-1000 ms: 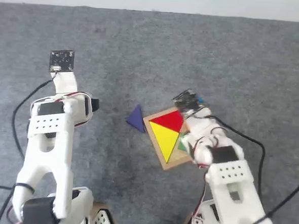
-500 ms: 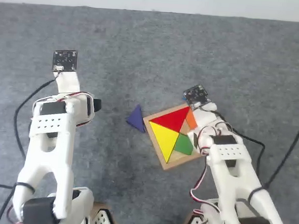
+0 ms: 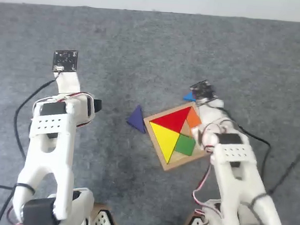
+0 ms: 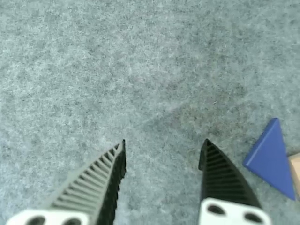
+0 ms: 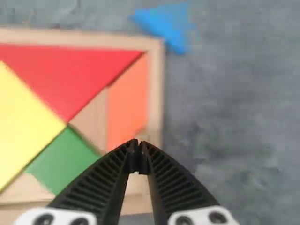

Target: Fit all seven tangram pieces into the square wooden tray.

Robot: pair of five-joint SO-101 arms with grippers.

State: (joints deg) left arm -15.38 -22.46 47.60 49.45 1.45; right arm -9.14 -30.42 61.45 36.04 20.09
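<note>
I count four pieces point(image 3: 164, 139) in the wooden tray point(image 3: 168, 166), navy triangle point(image 3: 136, 119) and light-blue triangle point(image 5: 171, 22) outside; right hand point(image 5: 139, 157) pressed together empty, left hand point(image 4: 161, 159) spread.

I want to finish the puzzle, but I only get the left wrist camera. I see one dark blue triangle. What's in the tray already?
Observer: The tray holds a red triangle, a yellow triangle, a green piece and an orange piece.
Operator: Any others outside?
Observer: A light blue triangle lies outside, beside one tray corner.
Operator: What's the other arm doing?
Observer: The right end effector is shut, empty, over the tray's rim beside the orange piece.
</note>
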